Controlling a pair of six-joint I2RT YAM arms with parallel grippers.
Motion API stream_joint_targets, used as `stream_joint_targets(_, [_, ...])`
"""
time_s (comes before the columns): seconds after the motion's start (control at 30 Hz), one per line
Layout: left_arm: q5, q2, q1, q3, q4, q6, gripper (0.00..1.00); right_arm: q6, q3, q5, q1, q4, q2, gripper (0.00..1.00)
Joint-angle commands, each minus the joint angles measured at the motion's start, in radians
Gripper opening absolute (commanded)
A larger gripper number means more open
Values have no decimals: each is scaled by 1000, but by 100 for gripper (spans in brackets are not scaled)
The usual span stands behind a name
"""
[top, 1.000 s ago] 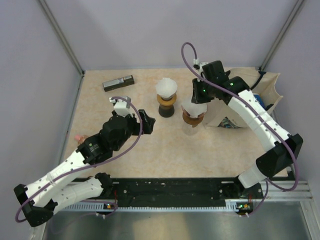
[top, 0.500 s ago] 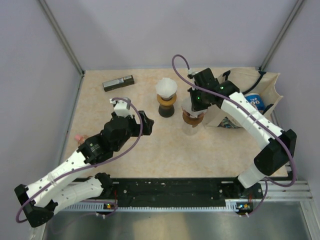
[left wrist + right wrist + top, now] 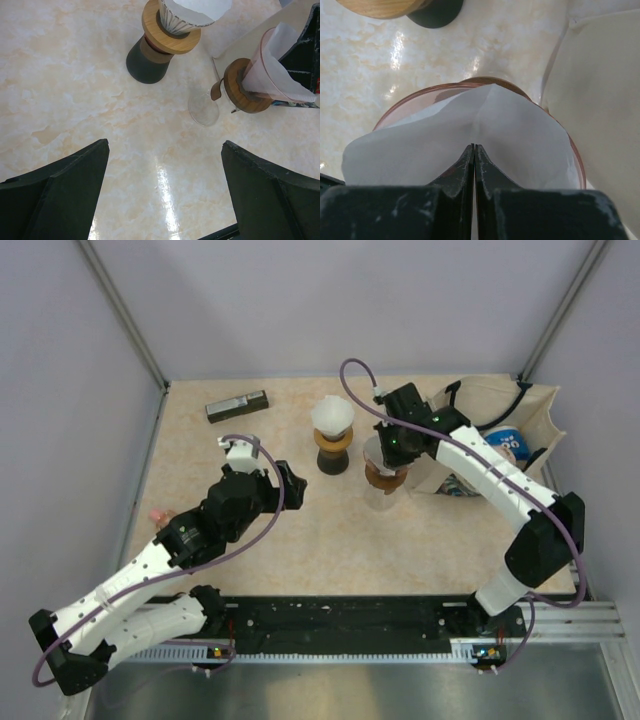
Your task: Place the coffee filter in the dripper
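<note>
- Clearly, the right gripper (image 3: 474, 148) had its fingers pressed together on the crease of the white paper coffee filter (image 3: 520, 135), which sat inside the pink glass dripper (image 3: 395, 113).
- That dripper stood near the middle of the beige marbled bench (image 3: 300, 535), just beside a beige cloth bag (image 3: 490, 400).
- Meanwhile, the left gripper (image 3: 164, 146) hung with fingers wide apart, holding nothing.

Bright, even light; mild floor glare.

Beige marbled tabletop (image 3: 330, 540): black-based wood-collared dripper stand (image 3: 333, 448); just R, glass carafe w/ pink dripper (image 3: 385, 480), then cream canvas bag (image 3: 490, 400); dark rectangular box (image 3: 237, 405) far L.
</note>
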Motion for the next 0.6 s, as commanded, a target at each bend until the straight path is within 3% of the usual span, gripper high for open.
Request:
stream_joint_targets(0.0, [-16, -9, 8, -6, 16, -2, 99, 13, -17, 5, 10, 31, 10, 0])
stream_joint_targets(0.57, [-19, -9, 22, -6, 5, -4, 99, 4, -66, 30, 14, 68, 33, 0])
